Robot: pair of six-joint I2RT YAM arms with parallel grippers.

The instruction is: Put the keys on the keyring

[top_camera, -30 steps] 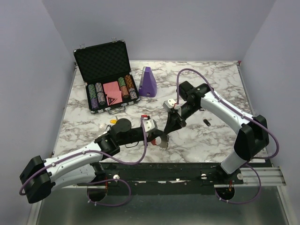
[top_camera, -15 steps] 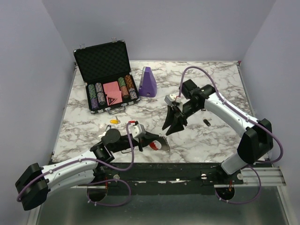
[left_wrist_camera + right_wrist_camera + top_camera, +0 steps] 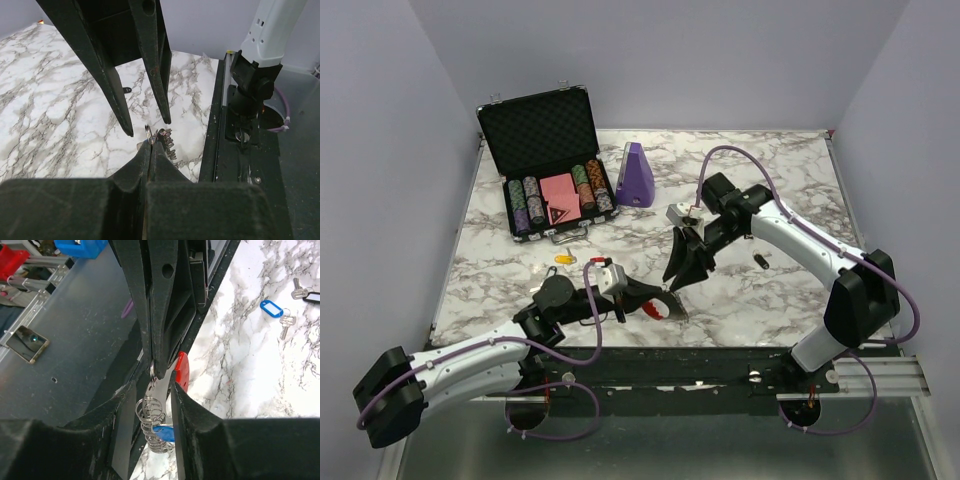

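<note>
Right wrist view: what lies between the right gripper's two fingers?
The keyring, its silvery coil carrying a blue tag, pinched by the left gripper. Seen in the right wrist view.

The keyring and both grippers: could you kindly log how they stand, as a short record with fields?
keyring: red arc and coiled metal, held in the air above the table
left gripper: shut on the keyring's metal loop
right gripper: open, one fingertip each side of that loop
loose keys: blue-tagged key, yellow-tagged key, black key, all on the table

Left gripper pinched shut, well above the table; right gripper parted — tips angled down.
</note>
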